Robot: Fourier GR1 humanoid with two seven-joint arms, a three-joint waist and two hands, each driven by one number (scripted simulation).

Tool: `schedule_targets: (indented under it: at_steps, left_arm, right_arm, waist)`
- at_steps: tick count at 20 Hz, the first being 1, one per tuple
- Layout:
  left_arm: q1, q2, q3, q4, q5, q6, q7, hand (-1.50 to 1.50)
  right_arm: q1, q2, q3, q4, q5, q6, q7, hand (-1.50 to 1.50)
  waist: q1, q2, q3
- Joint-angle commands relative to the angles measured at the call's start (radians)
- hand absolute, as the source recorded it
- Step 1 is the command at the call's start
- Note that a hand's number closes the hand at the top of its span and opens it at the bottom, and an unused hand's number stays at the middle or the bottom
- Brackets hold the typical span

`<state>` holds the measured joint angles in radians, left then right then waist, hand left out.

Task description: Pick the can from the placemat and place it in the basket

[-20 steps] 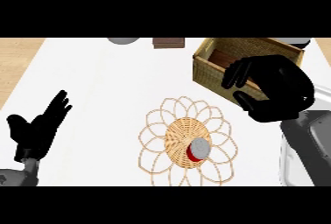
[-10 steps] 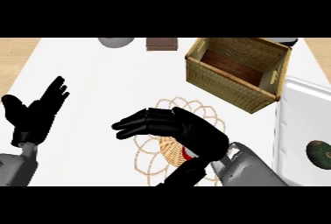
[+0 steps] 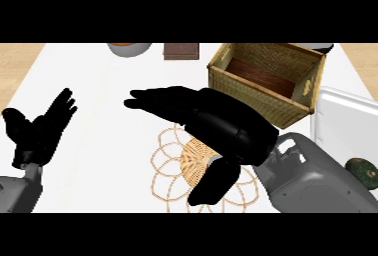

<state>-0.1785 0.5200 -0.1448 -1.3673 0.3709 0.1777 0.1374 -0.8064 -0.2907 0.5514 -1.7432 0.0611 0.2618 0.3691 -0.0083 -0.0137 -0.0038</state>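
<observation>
1. The robot's black right hand (image 3: 221,125) hovers over the round woven wicker placemat (image 3: 171,165), fingers stretched out flat toward the left and thumb (image 3: 214,182) hanging down; it grasps nothing visible.
2. The can is mostly hidden by the right hand, a sliver of its grey top showing between palm and thumb; it stands on the middle of the placemat.
3. The square woven wicker basket (image 3: 258,105) with a brown floor stands behind and to the right of the placemat.
4. The black left hand (image 3: 40,132) rests open at the left edge, fingers up.
5. A grey bowl (image 3: 130,48) and a dark brown block (image 3: 181,50) sit at the counter's far edge.
</observation>
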Motion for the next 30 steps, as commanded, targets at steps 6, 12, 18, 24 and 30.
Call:
schedule_targets:
  at_steps: [6, 12, 18, 24, 30]
  left_arm:
    - [0.022, 0.010, 0.031, 0.011, 0.005, -0.045, -0.024, 0.00]
    - [-0.016, -0.038, 0.009, 0.010, -0.035, 0.001, 0.002, 0.00]
    - [-0.044, -0.005, 0.053, -0.025, -0.017, -0.051, 0.069, 0.00]
    - [-0.041, -0.047, 0.064, 0.047, -0.062, -0.044, 0.005, 0.00]
    - [-0.062, -0.087, 0.068, 0.043, -0.088, -0.048, 0.021, 0.00]
  right_arm:
    - [-0.261, -0.161, -0.147, 0.116, -0.113, 0.308, 0.319, -1.50]
    - [-0.329, -0.230, -0.234, 0.209, -0.391, 0.580, 0.395, -1.50]
    - [-0.205, -0.271, -0.317, 0.204, -0.476, 0.628, 0.341, -1.50]
    - [0.051, -0.281, -0.420, 0.065, -0.384, 0.574, 0.190, -1.50]
    - [0.238, -0.186, -0.397, -0.060, -0.219, 0.574, 0.087, -1.50]
  waist:
    - [0.014, 0.011, 0.002]
    - [0.004, 0.010, 0.003]
    - [0.007, 0.011, 0.004]
    - [-0.002, 0.015, 0.005]
    - [0.003, 0.015, 0.005]
